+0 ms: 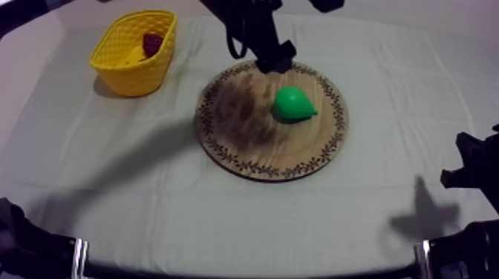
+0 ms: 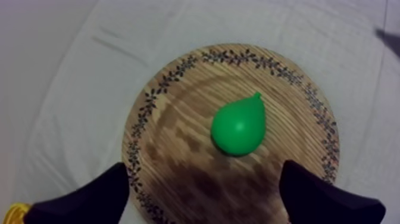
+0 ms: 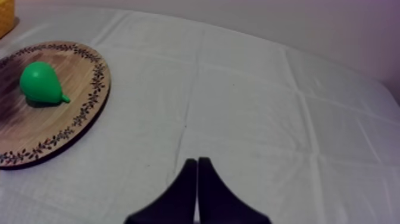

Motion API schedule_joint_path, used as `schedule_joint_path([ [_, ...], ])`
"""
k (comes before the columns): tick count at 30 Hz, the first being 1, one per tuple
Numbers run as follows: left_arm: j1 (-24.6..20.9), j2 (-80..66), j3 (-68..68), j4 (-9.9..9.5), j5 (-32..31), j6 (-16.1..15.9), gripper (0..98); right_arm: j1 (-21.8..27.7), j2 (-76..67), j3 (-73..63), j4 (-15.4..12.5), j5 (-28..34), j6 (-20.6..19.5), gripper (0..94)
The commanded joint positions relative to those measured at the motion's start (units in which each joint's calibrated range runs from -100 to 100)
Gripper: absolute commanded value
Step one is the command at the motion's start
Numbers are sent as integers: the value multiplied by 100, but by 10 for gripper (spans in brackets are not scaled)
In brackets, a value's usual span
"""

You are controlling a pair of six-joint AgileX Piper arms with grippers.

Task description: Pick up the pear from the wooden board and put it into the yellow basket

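Observation:
A green pear lies on its side on the round wooden board, right of the board's middle. My left gripper hangs over the board's far rim, fingers apart and holding nothing. From the left wrist view, the pear rests on the board ahead of the open left gripper, apart from both fingers. The yellow basket stands at the far left. My right gripper sits low at the right edge; its fingers lie together as a wedge over bare cloth.
A small red fruit lies inside the basket with something yellow beside it. In the right wrist view the pear and board are off to the side, with a basket corner beyond them. Bare cloth surrounds the board.

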Motion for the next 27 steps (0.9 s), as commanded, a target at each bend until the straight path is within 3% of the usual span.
schedule_joint_path([
  [1,16,117,-11,1,-22,-3,961,1,1,5,1,-1,-1,5],
  [27,219,2543,-1347,-41,-314,-90,928,1,1,5,1,-1,-1,5],
])
